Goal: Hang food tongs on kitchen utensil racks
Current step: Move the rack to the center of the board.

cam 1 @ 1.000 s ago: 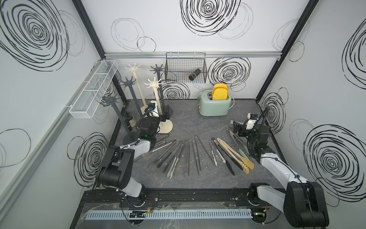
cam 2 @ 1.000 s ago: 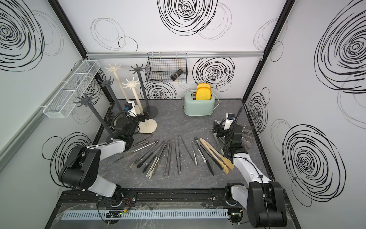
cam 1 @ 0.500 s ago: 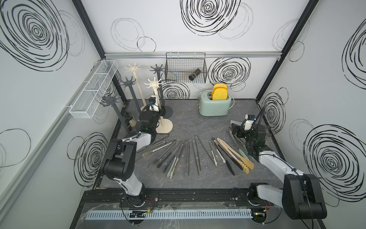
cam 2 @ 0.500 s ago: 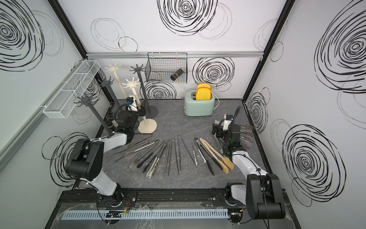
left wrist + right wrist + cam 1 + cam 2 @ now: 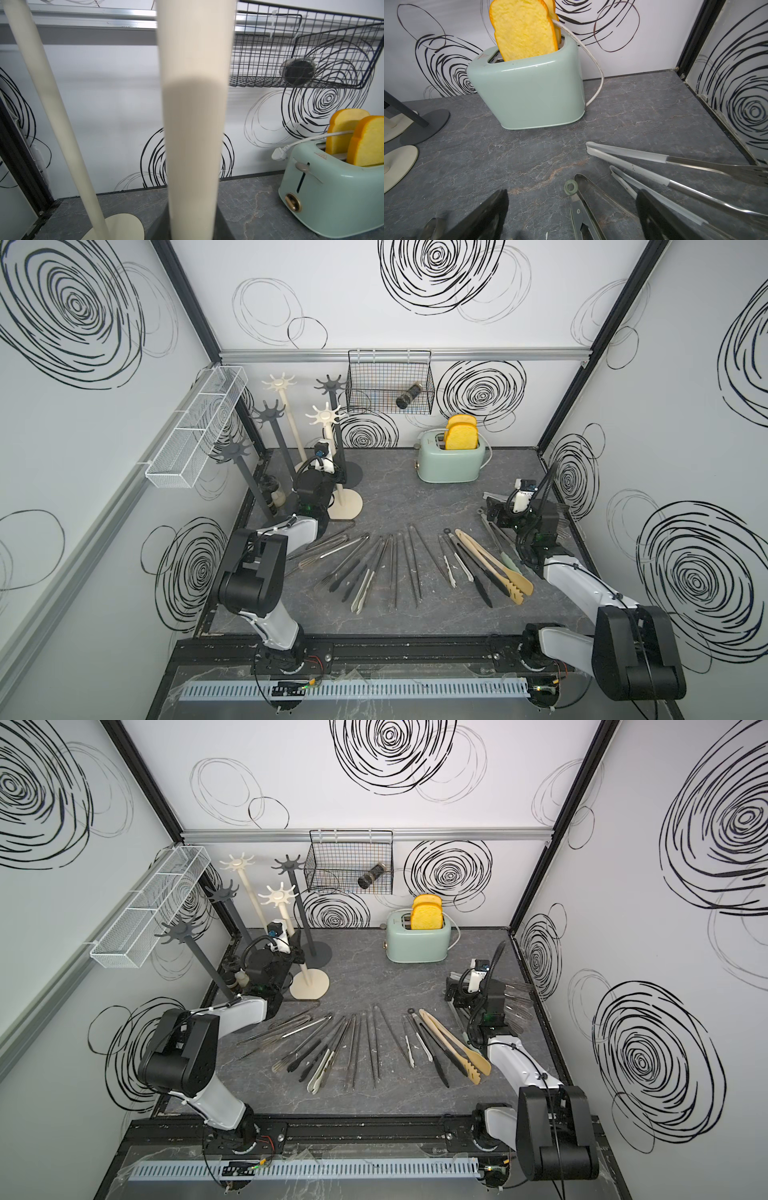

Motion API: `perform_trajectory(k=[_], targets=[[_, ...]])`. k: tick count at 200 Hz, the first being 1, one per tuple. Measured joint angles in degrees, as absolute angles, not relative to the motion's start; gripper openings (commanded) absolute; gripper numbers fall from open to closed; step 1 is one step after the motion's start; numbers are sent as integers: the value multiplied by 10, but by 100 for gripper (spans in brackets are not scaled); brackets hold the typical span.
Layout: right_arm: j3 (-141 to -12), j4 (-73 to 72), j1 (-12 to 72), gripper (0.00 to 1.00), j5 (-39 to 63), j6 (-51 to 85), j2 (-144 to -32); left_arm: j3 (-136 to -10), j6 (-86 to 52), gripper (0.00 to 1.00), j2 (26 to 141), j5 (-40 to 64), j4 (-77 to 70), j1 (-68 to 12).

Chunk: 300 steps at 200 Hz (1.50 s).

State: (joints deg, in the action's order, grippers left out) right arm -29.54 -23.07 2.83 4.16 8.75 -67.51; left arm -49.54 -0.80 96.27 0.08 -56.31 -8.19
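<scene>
Food tongs [image 5: 395,564] fanned across worktop [image 5: 415,497] beneath and beside right claw [image 5: 572,199], jaws spread wide, cream rack [image 5: 191,124] pole clamped in left claw [image 5: 334,473]

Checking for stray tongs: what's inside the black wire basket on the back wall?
Only a dark jar lies on its side in the wire basket, nothing else. The jar's contents cannot be seen.

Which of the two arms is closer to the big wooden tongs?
Right. The right gripper sits close beside the wooden tongs; the left gripper is far off, at a cream rack pole.
</scene>
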Motion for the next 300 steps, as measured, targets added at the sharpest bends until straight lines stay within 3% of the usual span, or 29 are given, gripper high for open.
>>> perform_trajectory(k=[57, 158, 300], targets=[[-302, -215, 26, 98, 41, 91, -636, -495, -16, 0, 954, 70, -547, -98], [-274, -210, 26, 98, 39, 119, -553, -540, -38, 0, 1017, 112, -595, -250], [-255, -215, 26, 99, 11, 131, -587, -798, -47, 0, 1227, 95, -602, -355]])
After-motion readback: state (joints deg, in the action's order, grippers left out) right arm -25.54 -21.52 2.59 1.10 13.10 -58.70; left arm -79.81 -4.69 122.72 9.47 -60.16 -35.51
